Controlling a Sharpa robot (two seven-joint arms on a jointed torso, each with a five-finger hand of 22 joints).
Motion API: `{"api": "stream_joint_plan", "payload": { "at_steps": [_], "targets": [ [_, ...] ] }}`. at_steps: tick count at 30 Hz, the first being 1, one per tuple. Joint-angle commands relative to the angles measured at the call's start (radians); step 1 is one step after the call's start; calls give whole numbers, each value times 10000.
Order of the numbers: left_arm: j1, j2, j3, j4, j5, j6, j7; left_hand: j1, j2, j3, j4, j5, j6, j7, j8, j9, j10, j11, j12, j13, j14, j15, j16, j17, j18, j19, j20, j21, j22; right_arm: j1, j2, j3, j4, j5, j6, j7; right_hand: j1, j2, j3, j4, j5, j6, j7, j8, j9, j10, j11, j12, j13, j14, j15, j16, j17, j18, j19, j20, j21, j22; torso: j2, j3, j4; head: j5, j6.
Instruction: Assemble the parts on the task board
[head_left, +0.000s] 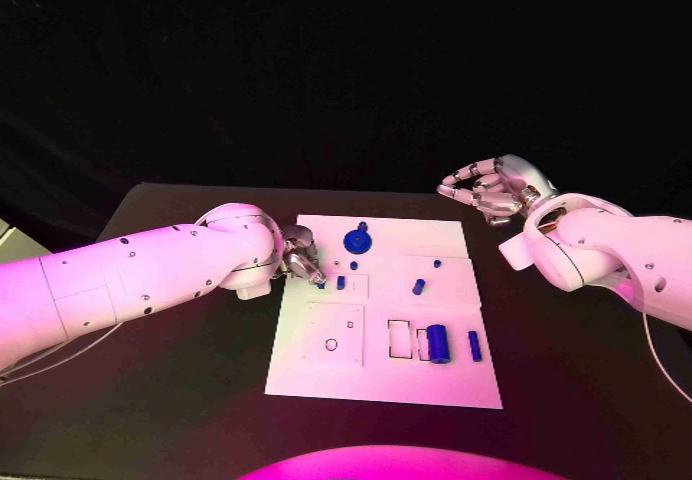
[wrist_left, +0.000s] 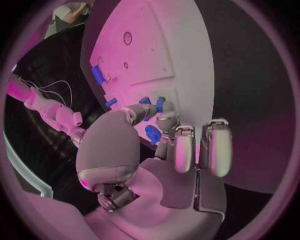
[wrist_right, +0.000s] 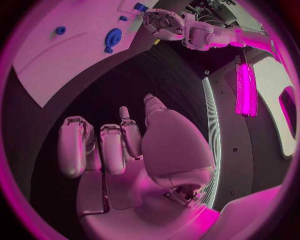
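The white task board (head_left: 389, 375) lies in the middle of the black table. On it are a round blue part (head_left: 356, 240), small blue pegs (head_left: 418, 286), a blue cylinder (head_left: 438, 343) and a thin blue piece (head_left: 475, 345). My left hand (head_left: 300, 252) is low over the board's left edge and pinches a small blue part (head_left: 319, 284) between thumb and finger, just above the board. The left wrist view shows that hand (wrist_left: 156, 145) with the blue part (wrist_left: 160, 104) at its fingertips. My right hand (head_left: 490, 190) hangs off the board's far right corner with fingers curled in and nothing in them.
A square inset plate (head_left: 335, 335) with a round hole sits in the board's near left part. Rectangular slots (head_left: 401, 342) lie beside the cylinder. Bare black table (head_left: 173, 400) surrounds the board on all sides.
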Motion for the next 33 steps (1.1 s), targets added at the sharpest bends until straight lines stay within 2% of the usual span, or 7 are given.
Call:
{"api": "stream_joint_plan", "payload": {
  "at_steps": [1,12,15,23,33],
  "targets": [
    [-20,34,-8,50,-28,34,3,-2,12,1725,-1787,43,175,-118,63,9,86,-5,57,-2,1039,-59,64,2635,-142,83,-14,62,1102,-4,-1,1,17,-84,132,95,9,95,-61,-17,35,-67,2,38,15,-28,-14,-62,663,446,-48,-37,227,129,21,-61,-40,979,11,3,-6,-10,6],
    [-21,130,-9,-41,209,480,-145,-60,-20,1707,-1791,125,220,-122,51,-8,132,-6,88,42,1039,-60,64,2635,-140,77,-18,60,1096,-4,3,1,16,-84,142,91,9,95,-61,-17,35,-67,2,38,15,-28,-14,-62,663,446,-48,-37,227,129,21,-61,-40,979,-8,9,-6,-24,-45],
    [-21,156,-9,-79,276,578,-175,-121,-49,1665,-1780,168,252,-127,50,-15,153,-6,89,41,1039,-57,64,2635,-139,70,-18,55,1088,-4,1,1,13,-84,142,89,9,101,-76,-17,41,-72,0,49,15,-28,-15,-66,654,448,-50,-41,228,129,23,-63,-47,978,-4,6,-7,-33,-23],
    [-22,265,-11,-181,380,603,-211,-302,-38,1459,-1674,129,343,-170,65,-19,238,-26,97,49,1039,-57,64,2635,-142,71,-15,56,1101,-4,4,1,15,-84,144,92,9,101,-76,-17,41,-72,0,49,15,-28,-15,-66,654,448,-50,-41,228,129,23,-63,-47,978,0,2,-18,-46,-36],
    [-27,295,-22,-221,366,643,-252,-315,-25,1426,-1663,122,357,-183,69,-18,251,-35,95,46,1039,-60,64,2635,-146,82,-16,63,1117,-4,1,1,11,-84,146,93,9,101,-76,-17,41,-72,0,49,15,-28,-15,-66,654,448,-50,-41,228,129,23,-63,-47,978,1,3,6,-65,-49]
  ]
}}
